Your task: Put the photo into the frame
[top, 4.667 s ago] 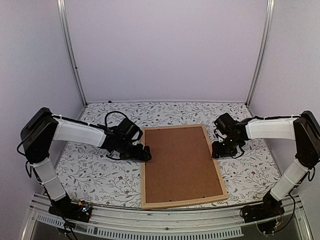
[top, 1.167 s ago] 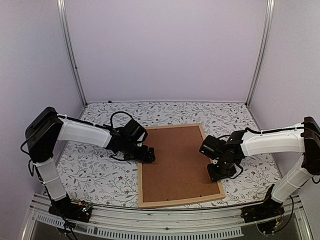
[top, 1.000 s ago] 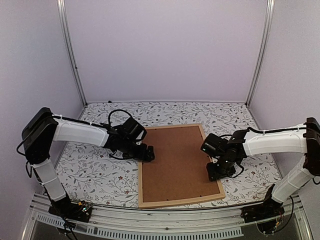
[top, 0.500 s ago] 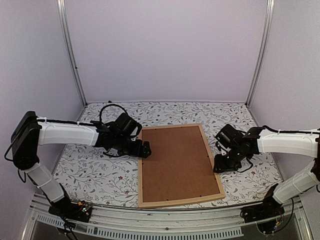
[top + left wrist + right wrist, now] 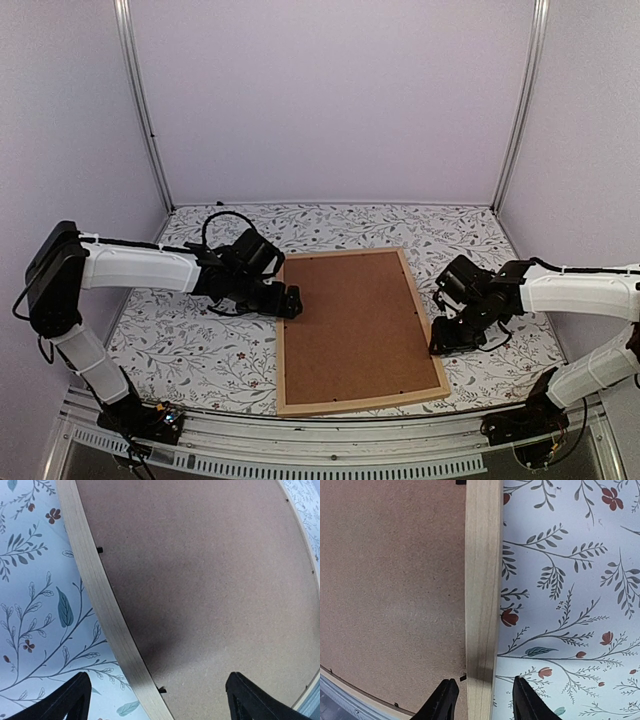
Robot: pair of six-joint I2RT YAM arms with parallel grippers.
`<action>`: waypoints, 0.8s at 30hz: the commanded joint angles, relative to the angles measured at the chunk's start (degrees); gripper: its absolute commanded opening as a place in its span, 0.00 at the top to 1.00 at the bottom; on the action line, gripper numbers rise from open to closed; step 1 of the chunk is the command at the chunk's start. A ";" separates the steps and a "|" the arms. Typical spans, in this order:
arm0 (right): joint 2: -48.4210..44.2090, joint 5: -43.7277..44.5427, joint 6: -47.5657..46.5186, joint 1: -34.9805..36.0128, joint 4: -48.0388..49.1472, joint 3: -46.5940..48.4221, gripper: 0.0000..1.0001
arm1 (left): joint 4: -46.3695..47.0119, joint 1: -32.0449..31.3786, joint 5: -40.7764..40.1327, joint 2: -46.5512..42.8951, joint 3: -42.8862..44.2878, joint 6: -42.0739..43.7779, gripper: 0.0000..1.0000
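The frame (image 5: 281, 355) of light wood strips lies face down on the floral table, with the brown backing board (image 5: 355, 320) filling it. The photo is not in view. My left gripper (image 5: 288, 300) is wide open and low at the frame's left strip; in the left wrist view it (image 5: 160, 702) straddles that strip (image 5: 100, 595) and part of the board (image 5: 200, 580). My right gripper (image 5: 441, 342) is open at the right strip; in the right wrist view it (image 5: 482, 700) has one finger on each side of the strip (image 5: 481, 580), with small gaps.
Small black tabs (image 5: 161, 689) (image 5: 462, 677) sit along the inner edge of the strips over the board. The floral tablecloth (image 5: 190, 345) lies around the frame. Purple walls with metal posts (image 5: 145, 110) close in the back and sides.
My right gripper moved along the right strip toward the frame's front edge. My left gripper rose slightly. The frame stayed flat.
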 commanded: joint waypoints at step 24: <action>3.68 2.10 2.06 2.48 -1.54 -0.23 0.58 | 0.04 -0.89 0.72 1.08 -0.48 0.00 0.04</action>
